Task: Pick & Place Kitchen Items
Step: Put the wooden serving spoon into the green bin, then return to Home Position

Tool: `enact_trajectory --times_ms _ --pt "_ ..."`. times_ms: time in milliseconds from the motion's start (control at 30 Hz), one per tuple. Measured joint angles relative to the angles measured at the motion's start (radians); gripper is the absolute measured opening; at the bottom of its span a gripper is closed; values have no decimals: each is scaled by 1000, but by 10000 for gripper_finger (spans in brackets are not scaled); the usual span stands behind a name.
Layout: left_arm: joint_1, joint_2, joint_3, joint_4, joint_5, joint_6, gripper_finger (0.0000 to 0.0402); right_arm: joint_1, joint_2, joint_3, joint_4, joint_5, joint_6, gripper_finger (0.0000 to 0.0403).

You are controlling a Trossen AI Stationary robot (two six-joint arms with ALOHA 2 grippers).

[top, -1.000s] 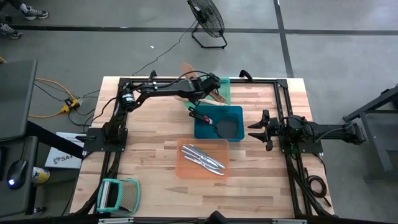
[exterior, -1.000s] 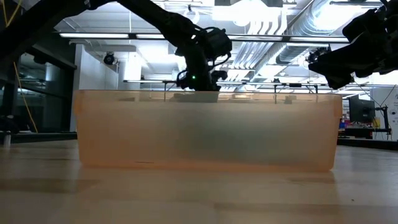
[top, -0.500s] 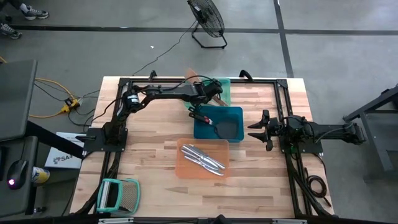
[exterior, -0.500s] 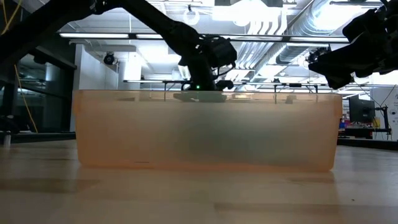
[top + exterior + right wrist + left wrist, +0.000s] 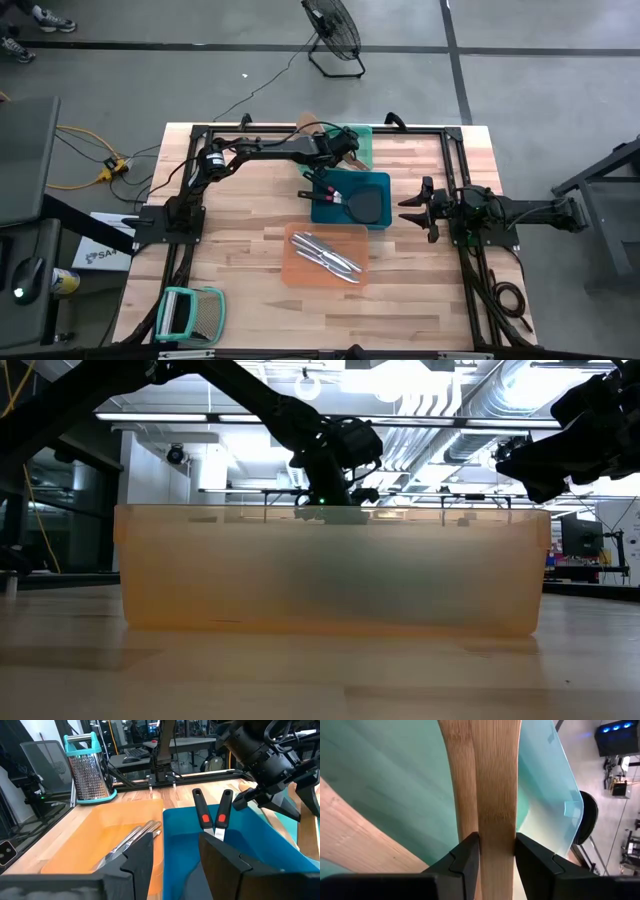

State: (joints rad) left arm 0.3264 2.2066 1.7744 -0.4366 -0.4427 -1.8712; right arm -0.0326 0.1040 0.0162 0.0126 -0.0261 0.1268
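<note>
1. From above, my left gripper [image 5: 343, 148] reaches over the green tray [image 5: 361, 142] at the far side of the table, just behind the blue tray [image 5: 377, 181]
2. My left wrist camera shows what the overhead cannot: my two fingers [image 5: 462, 861] sit on either side of a pale wooden utensil [image 5: 487, 795], pressing its flat handle, with the green tray's floor under it and another wooden piece [image 5: 355, 835] beside it
3. My right gripper [image 5: 415, 208] waits over the table just right of the blue tray; its fingers [image 5: 137, 857] stand apart with nothing between them
4. The right wrist view shows the two black spatulas [image 5: 212, 812] with red marks on the handles leaning in the blue tray, and the silver knives [image 5: 131, 840] lying in the orange tray [image 5: 95, 827]
5. The low view gives just the orange tray's wall [image 5: 330, 570], hiding its contents
6. A teal-framed grater [image 5: 190, 312] stands at the table's near left corner
</note>
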Motion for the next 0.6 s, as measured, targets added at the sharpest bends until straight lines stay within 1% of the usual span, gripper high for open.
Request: enact_trajectory --times_ms 167,300,500,600 --pt "0 1 12 -9 3 -10 122 0 0 0 0 0 0 149" --pt "0 3 68 1 3 49 123 0 0 0 0 0 0 149" --pt "0 3 202 2 -18 240 124 0 0 0 0 0 0 149" --pt "0 3 274 2 -27 432 124 0 0 0 0 0 0 149"
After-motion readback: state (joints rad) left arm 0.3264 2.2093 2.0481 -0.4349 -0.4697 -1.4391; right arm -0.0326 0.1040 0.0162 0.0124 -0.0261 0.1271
